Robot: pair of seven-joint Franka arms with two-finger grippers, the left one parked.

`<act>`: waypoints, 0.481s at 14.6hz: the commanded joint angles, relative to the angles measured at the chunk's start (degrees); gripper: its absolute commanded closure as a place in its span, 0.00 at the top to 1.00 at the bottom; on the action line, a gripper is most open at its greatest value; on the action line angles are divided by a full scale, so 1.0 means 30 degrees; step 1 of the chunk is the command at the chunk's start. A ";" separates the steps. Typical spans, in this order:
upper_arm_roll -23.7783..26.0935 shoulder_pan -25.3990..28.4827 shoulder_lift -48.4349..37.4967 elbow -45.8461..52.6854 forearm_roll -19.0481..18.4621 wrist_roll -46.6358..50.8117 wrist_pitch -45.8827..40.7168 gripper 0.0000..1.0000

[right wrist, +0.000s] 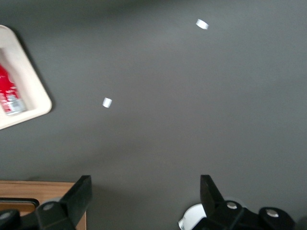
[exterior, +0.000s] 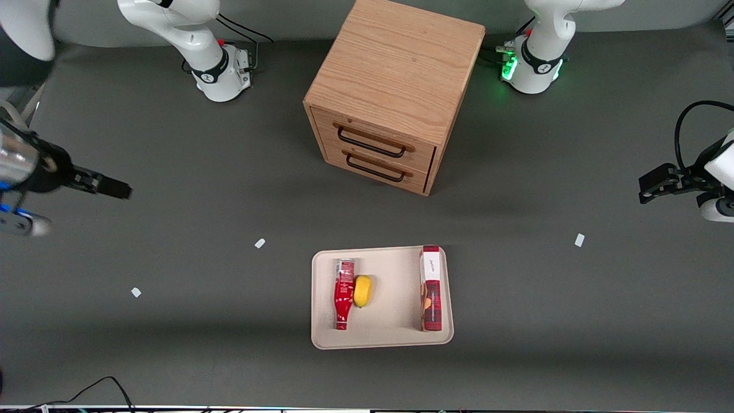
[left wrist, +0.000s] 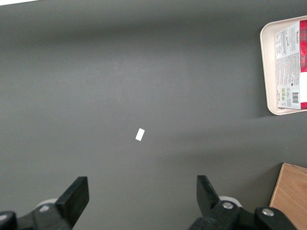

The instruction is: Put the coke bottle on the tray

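Note:
The coke bottle (exterior: 343,293) lies flat on the beige tray (exterior: 390,335), its neck pointing toward the front camera, touching a yellow lemon (exterior: 362,291). In the right wrist view the bottle's silvery base end (right wrist: 9,96) shows on the tray's corner (right wrist: 33,103). My gripper (exterior: 112,187) hangs high above bare table toward the working arm's end, well away from the tray. It is open and empty, its fingers (right wrist: 79,194) wide apart over the grey mat.
A red snack box (exterior: 430,288) lies on the tray's edge toward the parked arm. A wooden two-drawer cabinet (exterior: 390,92) stands farther from the front camera than the tray. Small white tape marks (exterior: 260,243) (exterior: 136,292) (exterior: 579,240) dot the mat.

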 commanded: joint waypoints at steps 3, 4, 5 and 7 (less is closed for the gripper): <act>-0.0215 0.0165 -0.7368 -1.1757 0.0933 0.0051 0.6016 1.00; -0.0215 0.0223 -0.7342 -1.1676 0.0994 0.0080 0.5991 1.00; -0.0215 0.0253 -0.7342 -1.1501 0.0995 0.0196 0.5962 1.00; -0.0215 0.0283 -0.7284 -1.0947 0.1082 0.0053 0.5874 1.00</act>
